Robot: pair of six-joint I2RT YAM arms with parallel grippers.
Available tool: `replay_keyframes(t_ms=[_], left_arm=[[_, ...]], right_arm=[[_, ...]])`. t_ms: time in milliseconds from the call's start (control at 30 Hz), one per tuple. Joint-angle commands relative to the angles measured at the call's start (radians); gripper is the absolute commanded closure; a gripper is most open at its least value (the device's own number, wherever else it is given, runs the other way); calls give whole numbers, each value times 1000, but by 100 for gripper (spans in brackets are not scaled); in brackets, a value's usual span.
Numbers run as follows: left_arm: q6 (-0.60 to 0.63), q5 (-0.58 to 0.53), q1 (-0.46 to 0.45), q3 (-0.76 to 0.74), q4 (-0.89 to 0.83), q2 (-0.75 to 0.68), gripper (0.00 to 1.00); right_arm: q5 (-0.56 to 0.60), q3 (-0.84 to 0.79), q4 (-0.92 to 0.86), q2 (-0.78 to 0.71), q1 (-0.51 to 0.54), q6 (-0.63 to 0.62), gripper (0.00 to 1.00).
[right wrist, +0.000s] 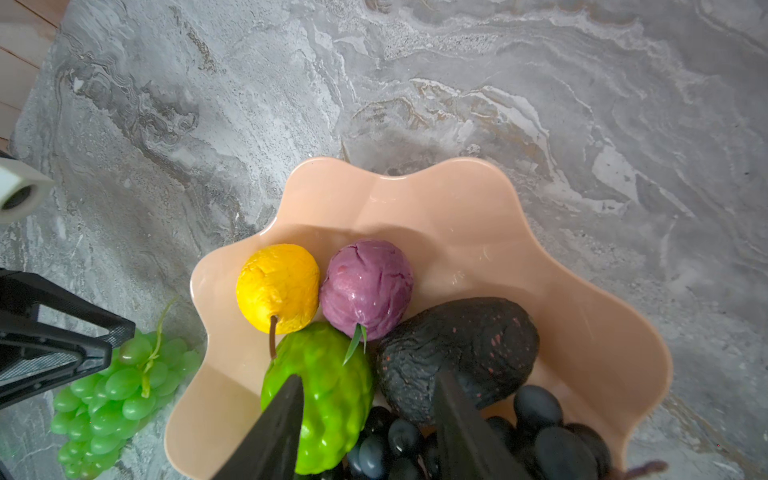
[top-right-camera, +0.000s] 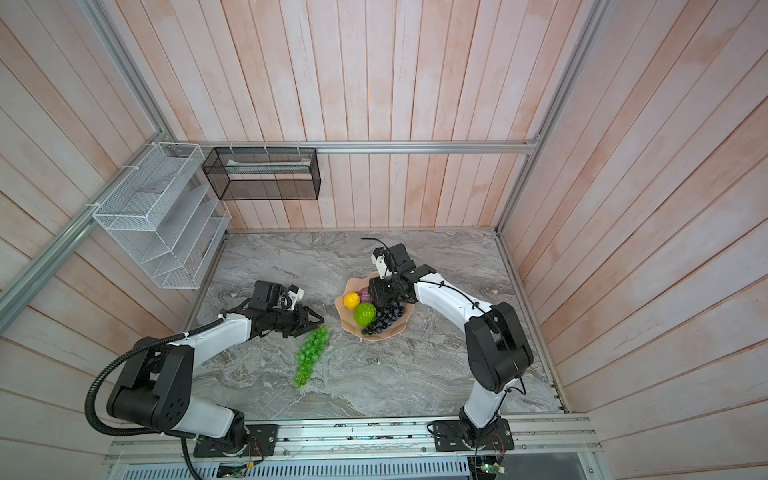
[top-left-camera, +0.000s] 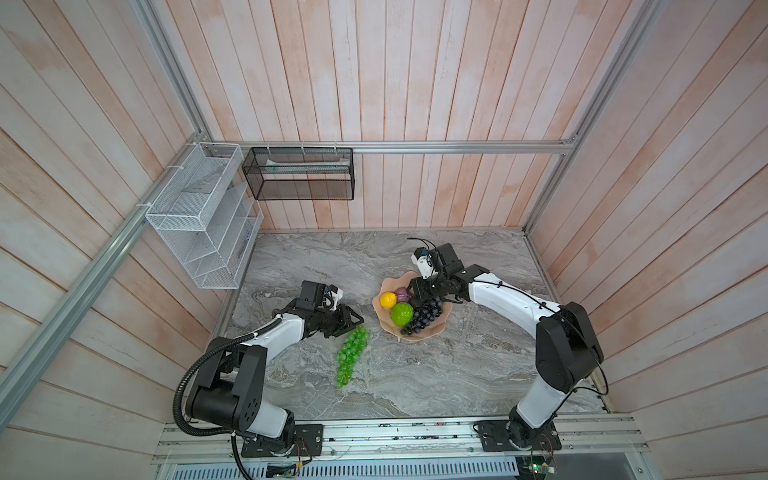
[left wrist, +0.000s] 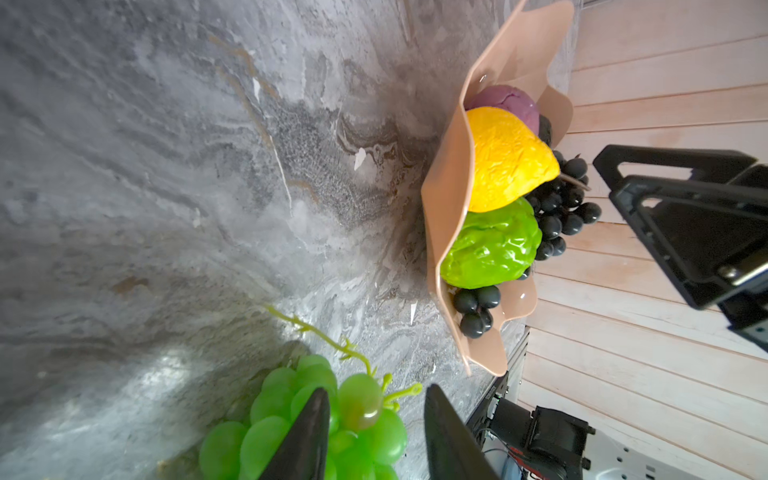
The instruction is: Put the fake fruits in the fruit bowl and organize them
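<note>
A glossy, translucent green grape bunch (top-left-camera: pixel 351 356) lies on the surface (top-left-camera: pixel 415 374), its stem end between the half-open left claw (left wrist: pixel 376 390), which grips nothing. Just ahead, the fruit bowl (right wrist: pixel 478 166) holds the other fake fruits (right wrist: pixel 365 291) beneath the part-open, empty right claw (right wrist: pixel 370 376). Bare surface surrounds both.

1. No text, label, brand, number or sign can be read in any of the views.
2. In the left wrist view, a black mount (left wrist: pixel 494 395) at the edge of the worktop (left wrist: pixel 166 166) shows a faint line of pale print. It is too small and blurred to make out.
</note>
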Motion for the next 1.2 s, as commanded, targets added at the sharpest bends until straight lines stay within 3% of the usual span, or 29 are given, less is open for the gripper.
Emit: replay_keyframes(t_ms=[0,200,433,933,1167], left_arm=[[14,44,-5,-17,32,4,64],[38,51,-24,2,-5,17,68],[50,-7,-63,31,-28,27,65],[59,11,-93,60,-87,26,100],[40,7,-93,66,-122,-48,100]], right_arm=[[-8,26,-17,15,5,-9,49],[-19,30,-13,19,8,-9,49],[-25,11,7,6,14,-5,49],[-21,-59,64,-52,15,4,50],[-9,-105,95,-106,14,4,50]])
